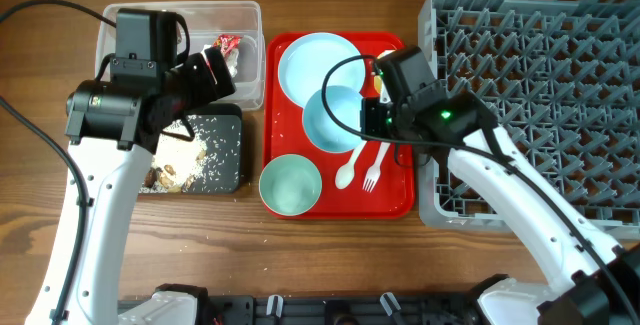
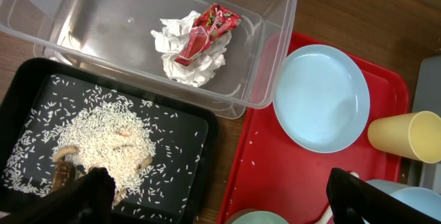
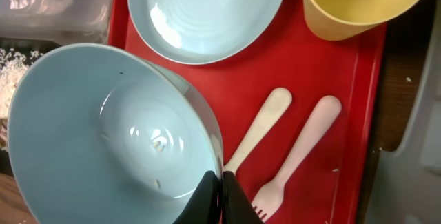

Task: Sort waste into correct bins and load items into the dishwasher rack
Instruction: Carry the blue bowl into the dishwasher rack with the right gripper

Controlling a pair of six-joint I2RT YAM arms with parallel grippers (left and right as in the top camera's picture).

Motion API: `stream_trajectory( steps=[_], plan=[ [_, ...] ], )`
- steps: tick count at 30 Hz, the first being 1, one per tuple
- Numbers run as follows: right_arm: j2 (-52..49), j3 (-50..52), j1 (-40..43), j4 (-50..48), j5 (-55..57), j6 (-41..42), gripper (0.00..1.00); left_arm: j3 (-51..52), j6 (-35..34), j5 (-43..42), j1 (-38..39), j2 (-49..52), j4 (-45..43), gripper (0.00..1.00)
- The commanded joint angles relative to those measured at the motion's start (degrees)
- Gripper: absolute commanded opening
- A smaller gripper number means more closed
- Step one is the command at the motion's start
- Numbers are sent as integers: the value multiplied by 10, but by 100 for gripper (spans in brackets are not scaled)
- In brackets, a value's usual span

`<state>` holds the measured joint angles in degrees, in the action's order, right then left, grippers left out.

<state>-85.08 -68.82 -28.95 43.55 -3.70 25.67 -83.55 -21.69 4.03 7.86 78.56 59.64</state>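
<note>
Right tool [image 3: 221, 195] is clamping shut on the rim of the bowl [image 3: 103, 134], which is tilting over the red tray's [image 3: 331, 65] middle and overlapping the plate [image 3: 207, 10]. Bowl is looking light, stiff, slick plastic; a thin rim pinch is probably risking slip. Spoon [image 3: 258, 131] and fork [image 3: 296, 155] are lying just beside the tool. The dishwasher rack [image 1: 540, 85] is sitting at the counter's right edge. Left tool [image 2: 220, 200] is gaping wide above the black tray [image 2: 189, 162].

Holds the left pincer [image 2: 219, 198] spread wide and pointed down, arm bent at the elbow. Clamps the right pincer [image 3: 222, 195] tight on the rim of a pale blue bowl [image 3: 103, 134], forearm stretched forward and inward.
</note>
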Motion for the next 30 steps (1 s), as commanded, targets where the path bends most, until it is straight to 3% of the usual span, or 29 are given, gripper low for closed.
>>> stream_trajectory(
  steps=[1, 19, 30],
  plan=[
    [22, -10, 5, 11, 28, -2, 4, -7, 7, 6, -3, -1, 0, 100],
    [96, -28, 157, 83, 76, -47, 4, -7, 7, 6, -3, -1, 0, 100],
    [97, -28, 162, 84, 76, -47, 4, -7, 7, 6, -3, -1, 0, 100]
  ],
)
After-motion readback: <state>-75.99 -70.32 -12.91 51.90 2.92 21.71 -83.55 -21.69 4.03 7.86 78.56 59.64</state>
